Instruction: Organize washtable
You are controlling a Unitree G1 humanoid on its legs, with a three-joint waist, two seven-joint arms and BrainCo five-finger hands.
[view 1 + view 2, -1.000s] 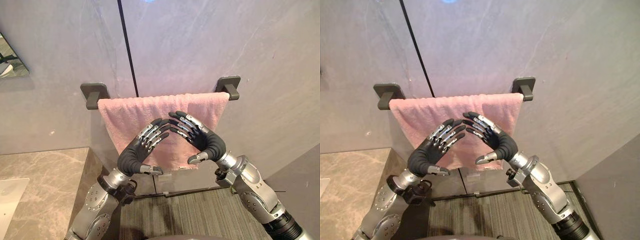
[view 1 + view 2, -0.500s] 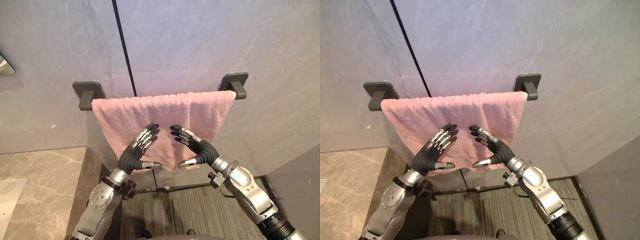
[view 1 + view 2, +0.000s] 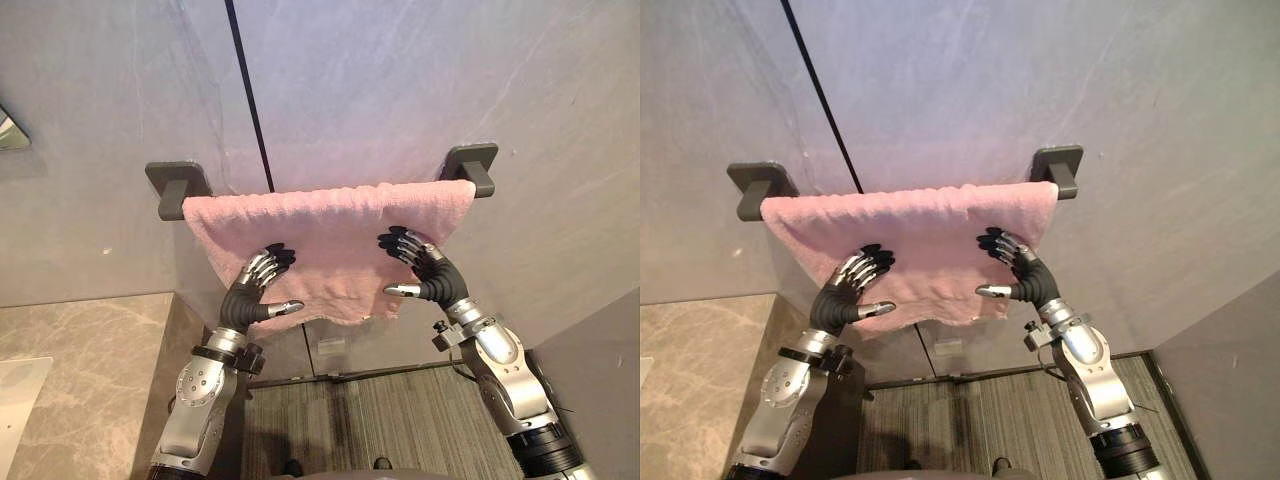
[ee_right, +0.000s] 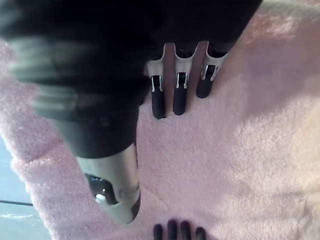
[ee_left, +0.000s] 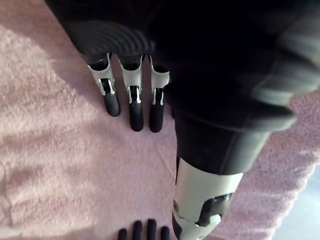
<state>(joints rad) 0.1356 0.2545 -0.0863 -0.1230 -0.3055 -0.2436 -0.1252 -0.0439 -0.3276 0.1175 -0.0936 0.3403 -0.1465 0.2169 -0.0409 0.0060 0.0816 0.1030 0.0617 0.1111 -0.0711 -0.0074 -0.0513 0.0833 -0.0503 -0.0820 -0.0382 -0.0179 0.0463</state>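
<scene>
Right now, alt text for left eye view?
Both hands rest open on a pink towel draped over a dark wall rail, the left hand toward its left side, the right hand toward its right. Marble counter at lower left.

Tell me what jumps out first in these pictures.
A pink towel hangs between two dark wall brackets on a grey stone wall. Both hands are raised to it with straight fingers on the cloth: the left hand on its left part, the right hand near its right edge. A marble counter lies at lower left.
</scene>
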